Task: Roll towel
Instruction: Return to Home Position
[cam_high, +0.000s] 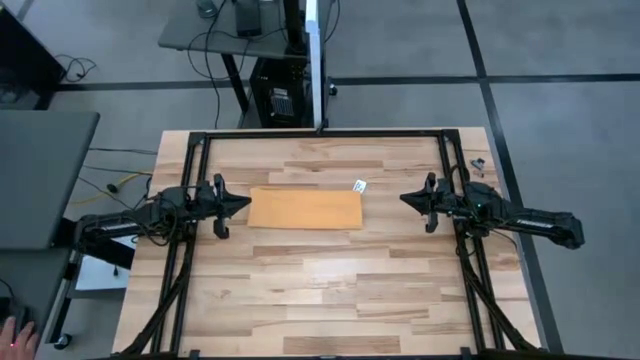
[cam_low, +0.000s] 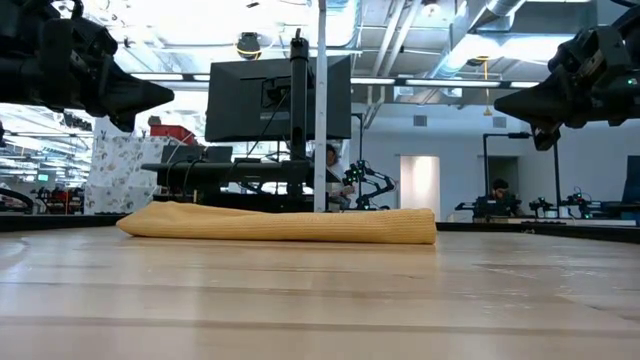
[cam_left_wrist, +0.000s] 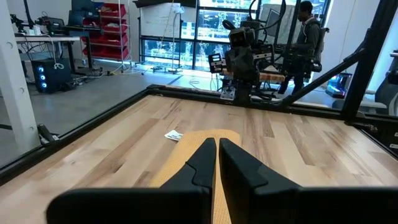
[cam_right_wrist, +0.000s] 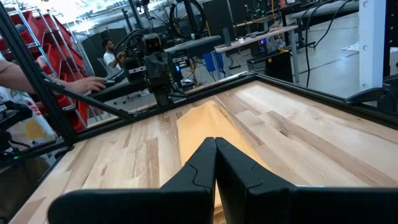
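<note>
The mustard-orange towel (cam_high: 305, 208) lies folded in a flat long strip on the wooden table, its long side running left to right; it also shows in the low view (cam_low: 285, 224). Its small white tag (cam_high: 359, 185) lies on the table at the far right corner. My left gripper (cam_high: 243, 204) hovers shut above the table just off the towel's left end. My right gripper (cam_high: 405, 198) hovers shut to the right of the towel's right end, apart from it. Both grippers are above the table in the low view.
A black frame (cam_high: 320, 134) runs along the table's far edge and sides. Small dark parts (cam_high: 476, 165) lie at the far right corner. The near half of the table (cam_high: 330, 300) is bare wood. People stand in the room beyond.
</note>
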